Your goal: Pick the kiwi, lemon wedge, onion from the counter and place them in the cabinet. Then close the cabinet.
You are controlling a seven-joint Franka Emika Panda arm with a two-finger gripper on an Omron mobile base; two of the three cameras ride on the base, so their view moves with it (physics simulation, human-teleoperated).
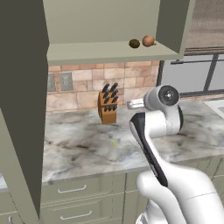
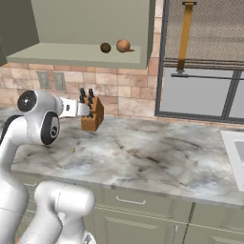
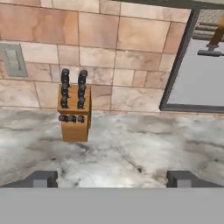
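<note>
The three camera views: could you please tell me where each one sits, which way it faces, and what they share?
Left base view: behind the arm on its left, facing the cabinet with kiwi and onion inside; the arm rises lower right.
Right base view: behind on the right, facing the counter and window; the arm rises lower left.
Hand view: on the hand, facing the knife block and tiled wall; the open gripper shows at the bottom.
All three share the knife block and counter.

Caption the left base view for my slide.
Kiwi and onion sit in the open cabinet; lemon wedge remains on the counter.
</note>
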